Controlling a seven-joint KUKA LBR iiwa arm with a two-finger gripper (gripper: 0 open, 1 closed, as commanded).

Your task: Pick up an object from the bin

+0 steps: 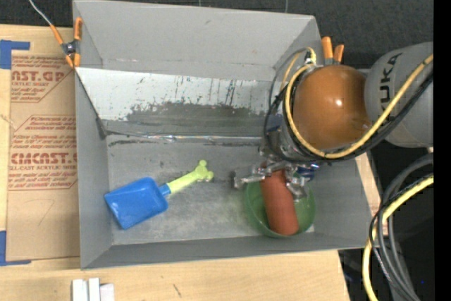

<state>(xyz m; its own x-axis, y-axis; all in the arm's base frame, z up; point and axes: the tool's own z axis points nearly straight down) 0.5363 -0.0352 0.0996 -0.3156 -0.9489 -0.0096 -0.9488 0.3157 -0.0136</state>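
Note:
My gripper (pixel 272 180) hangs low over the bin's front right corner. It is open, with one metal finger (pixel 244 181) left and the other right of the upper end of a red-brown sausage (pixel 281 211). The sausage lies in a round green dish (pixel 254 213) on the bin floor, pointing toward the front wall. Whether the fingers touch the sausage I cannot tell. A blue toy shovel (pixel 137 203) with a yellow-green handle (pixel 189 180) lies on the floor to the left, well apart from the gripper.
The arm with its orange dome and looped cables comes in from the right over the bin's right wall. The sloping grey walls stand close to the dish on the right and front.

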